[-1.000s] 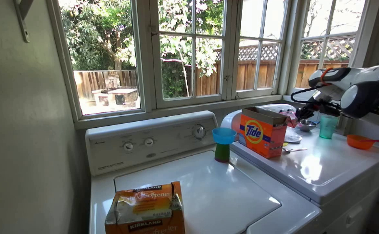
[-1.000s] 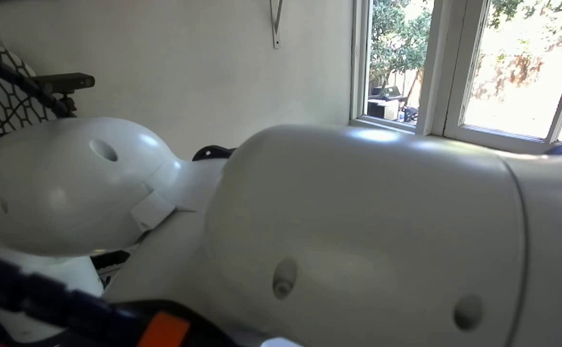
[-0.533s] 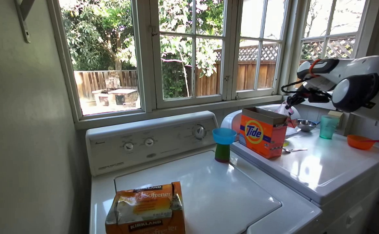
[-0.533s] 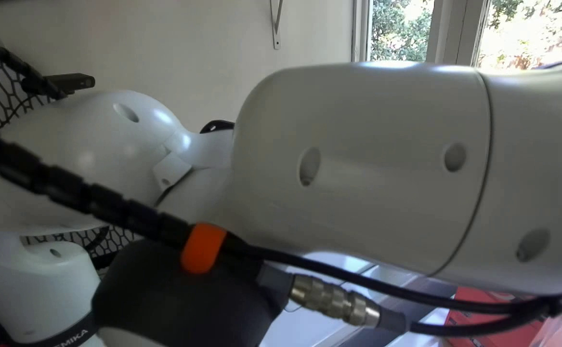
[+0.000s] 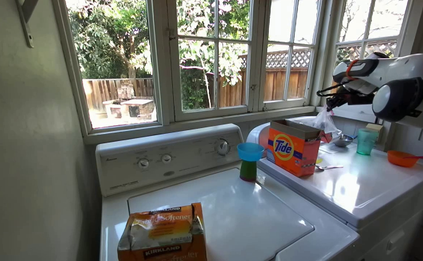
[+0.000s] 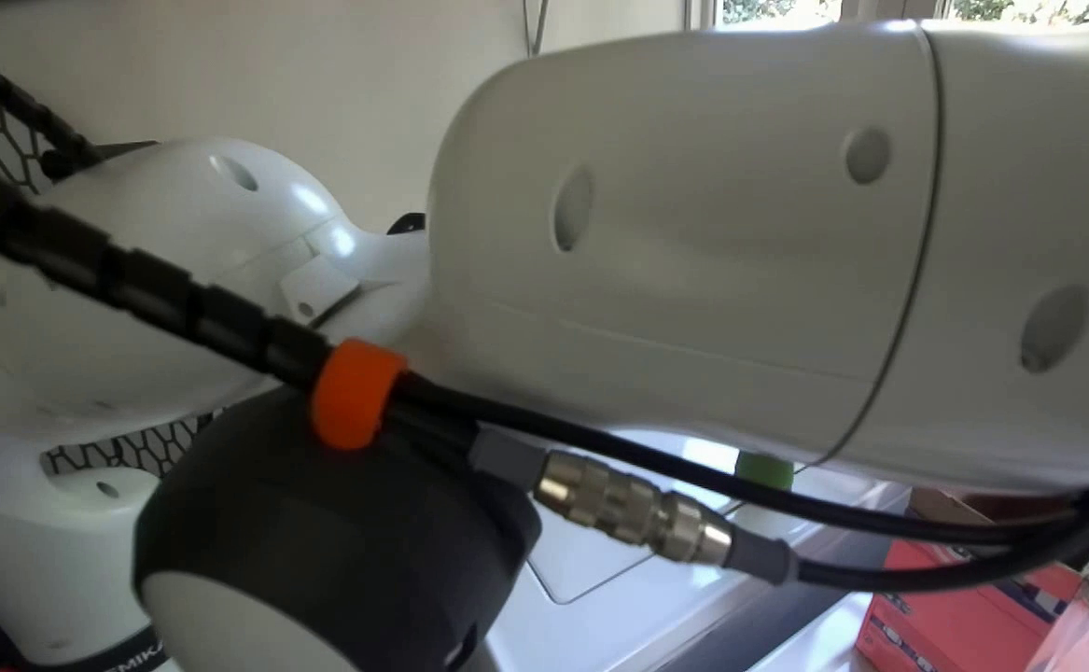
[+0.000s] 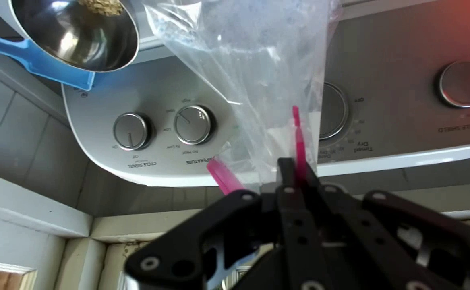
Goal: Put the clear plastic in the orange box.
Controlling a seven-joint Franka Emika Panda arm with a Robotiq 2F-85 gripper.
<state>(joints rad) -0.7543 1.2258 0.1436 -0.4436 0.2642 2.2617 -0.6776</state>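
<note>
In the wrist view the gripper [image 7: 297,171] was pinched tight on the pink-edged top of the clear plastic bag [image 7: 267,72], which hung outside the orange Tide box [image 5: 294,149], between it and the metal bowl [image 7: 77,40]; how well its lower end cleared the dryer [image 5: 378,174] or the box's open rim was hard to tell through the glare on the film. If that end hung below the rim, a sideways move without enough lift would likely have dragged it there and shoved or tipped the box. The hold took in only the top edge, so a snag might have pulled the film loose, and a swing the wrong way could have struck the bowl and scattered the tan flakes [image 7: 102,5] in it. By count there was one bag; two printed boxes, the Tide and a Kirkland box [image 5: 162,233] whose own orange invited a mix-up; three bowls, the metal one, an orange bowl [image 5: 398,161] and a blue bowl [image 5: 250,151]; two cups, a teal cup [image 5: 366,142] and a green cup [image 5: 248,170] beneath the blue bowl; one blue plastic piece [image 7: 55,70] beside the metal bowl, one silver utensil [image 5: 330,167] on the dryer, and one pink utensil [image 5: 419,157] over the orange bowl's rim.
</note>
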